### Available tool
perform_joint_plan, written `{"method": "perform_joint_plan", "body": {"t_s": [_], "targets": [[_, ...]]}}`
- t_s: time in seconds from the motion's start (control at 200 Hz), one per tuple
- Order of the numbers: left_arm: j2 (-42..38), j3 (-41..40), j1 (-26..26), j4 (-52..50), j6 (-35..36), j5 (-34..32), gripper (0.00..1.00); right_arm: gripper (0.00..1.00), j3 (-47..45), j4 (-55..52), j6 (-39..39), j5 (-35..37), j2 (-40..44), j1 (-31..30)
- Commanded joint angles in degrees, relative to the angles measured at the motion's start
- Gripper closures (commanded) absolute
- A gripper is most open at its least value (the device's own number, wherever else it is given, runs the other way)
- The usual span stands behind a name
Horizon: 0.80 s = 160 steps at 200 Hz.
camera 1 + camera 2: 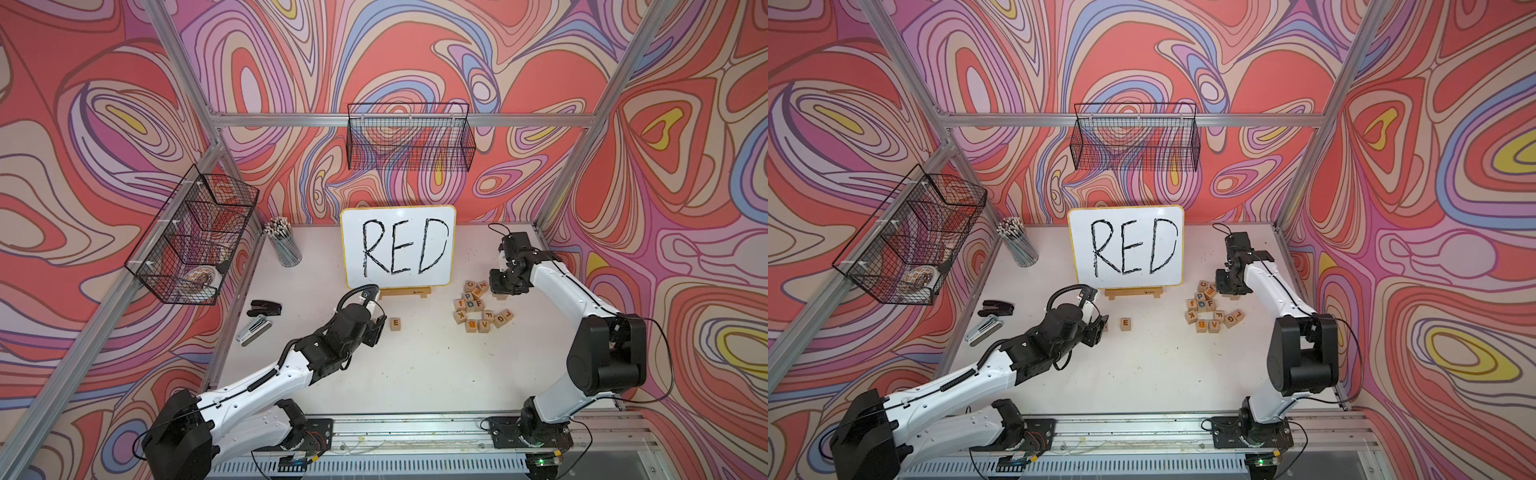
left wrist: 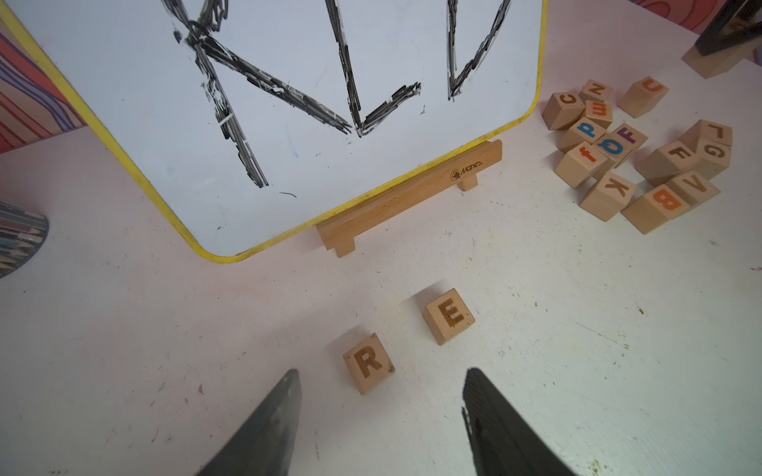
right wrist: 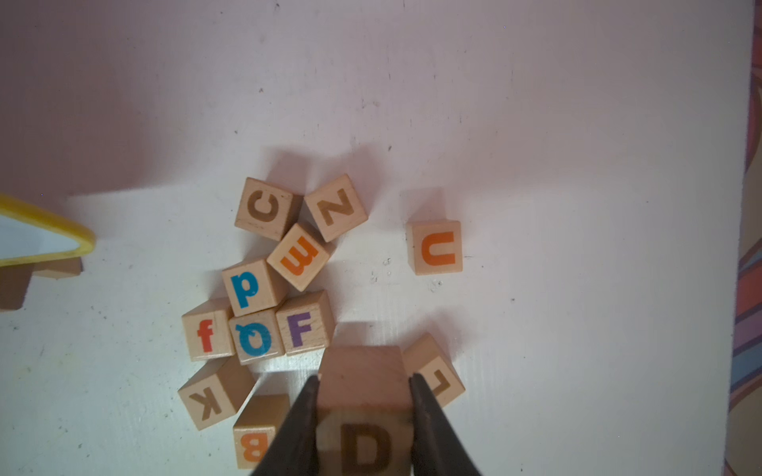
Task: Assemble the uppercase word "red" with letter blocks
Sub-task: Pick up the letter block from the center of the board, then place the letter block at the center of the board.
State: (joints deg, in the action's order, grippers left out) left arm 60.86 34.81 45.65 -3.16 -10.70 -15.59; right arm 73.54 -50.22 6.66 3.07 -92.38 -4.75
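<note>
Firmly, the right gripper (image 3: 365,381) clamps the smooth pale wooden D cube (image 3: 365,445), brown-lettered; left gripper (image 2: 382,371) gapes empty near E cube (image 1: 395,323), mid-frame.

Both arms (image 1: 266,378) have white shells, black joints, thin black cables and dark tapered fingers (image 2: 268,432).

R block (image 2: 368,362), E block (image 2: 449,315) lying face-up, slightly apart, D block (image 3: 365,445) clamped
</note>
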Motion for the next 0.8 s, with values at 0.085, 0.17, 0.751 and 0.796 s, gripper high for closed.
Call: {"method": "perform_joint_plan", "body": {"t_s": [0.085,0.17,0.751,0.796], "targets": [[0.4,-0.18,-0.33,1.23,-0.09,0.48,0.35,0.83,1.53,-5.57,4.14,2.98,2.96,-7.72],[0.22,-0.61,-0.31,1.32,-0.24,0.39,0.35,0.83,1.44,-6.45,6.25,3.41,3.5,-11.13],[-1.13,-2.42,-0.32,1.73,-0.91,0.29,0.35,0.83,2.53,-6.45,23.12,5.1,-1.39,-29.11],[-1.19,-2.56,-0.34,1.71,-0.99,0.08,0.35,0.83,2.48,-5.92,24.64,5.18,-1.87,-29.81]]}}
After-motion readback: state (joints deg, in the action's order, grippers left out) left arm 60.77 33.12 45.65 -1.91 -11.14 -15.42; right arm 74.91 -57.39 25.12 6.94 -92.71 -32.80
